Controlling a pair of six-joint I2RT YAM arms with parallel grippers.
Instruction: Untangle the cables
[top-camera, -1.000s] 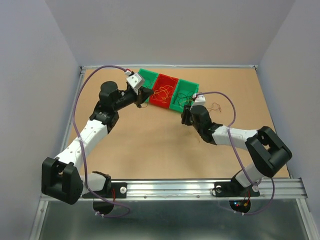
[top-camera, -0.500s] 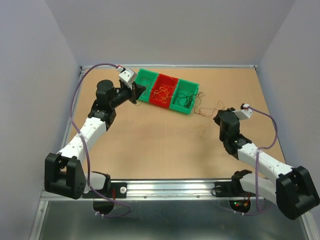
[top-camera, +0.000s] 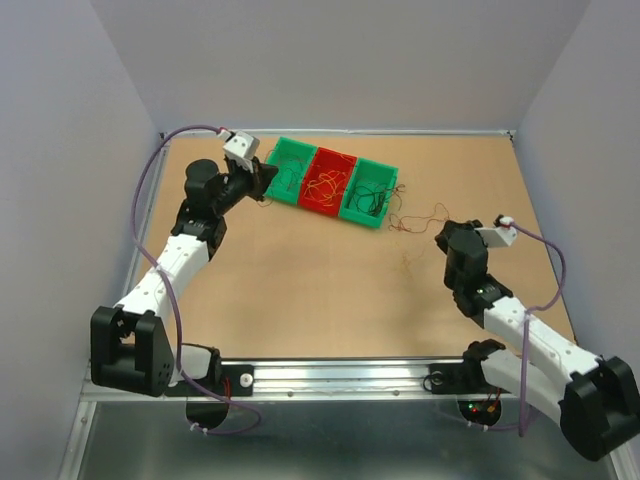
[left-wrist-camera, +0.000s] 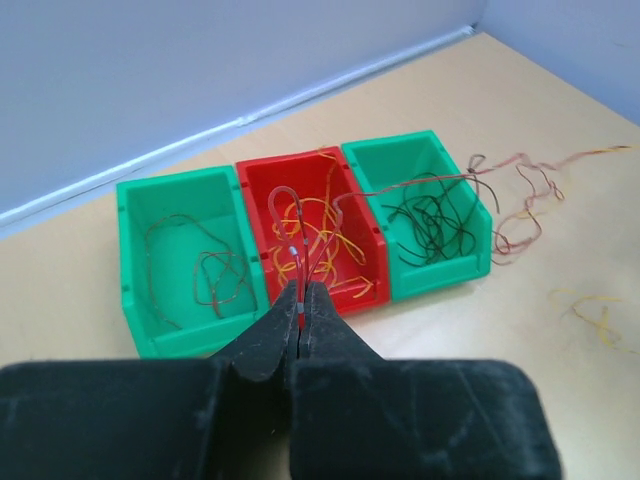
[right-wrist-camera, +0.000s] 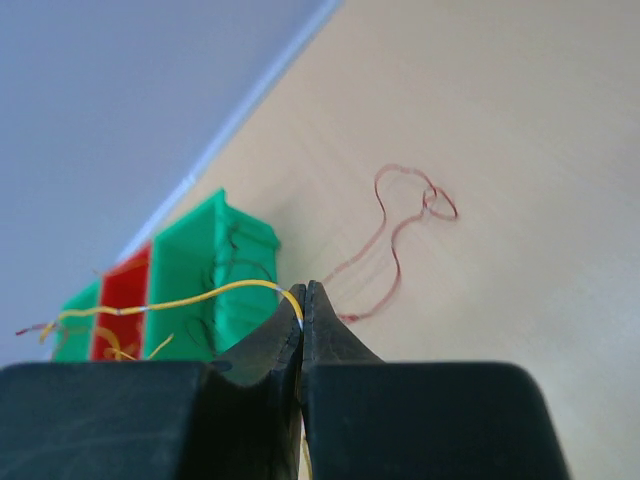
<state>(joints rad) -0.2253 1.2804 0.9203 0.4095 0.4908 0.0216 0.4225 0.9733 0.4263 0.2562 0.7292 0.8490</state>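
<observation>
Drawn back toward the near right since a second ago: thin orange-yellow wire strand (right-wrist-camera: 190, 298), pinched in tightly closed right gripper (right-wrist-camera: 303, 300), likely to tease it from the clump. Dark brown-red strand (left-wrist-camera: 299, 285) clamped in closed left gripper (left-wrist-camera: 301, 305) high near left green plastic bin, seemingly as anchor. Remaining curly strands (top-camera: 415, 215) loose on tan tabletop (top-camera: 300, 270) beside green plastic bins (left-wrist-camera: 440, 280); crossings too fine to trace.

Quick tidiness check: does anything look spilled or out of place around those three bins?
Yes. Reddish-brown strands sprawl on the table beside the right green bin, and a yellow strand lies on the table, outside every bin.
</observation>
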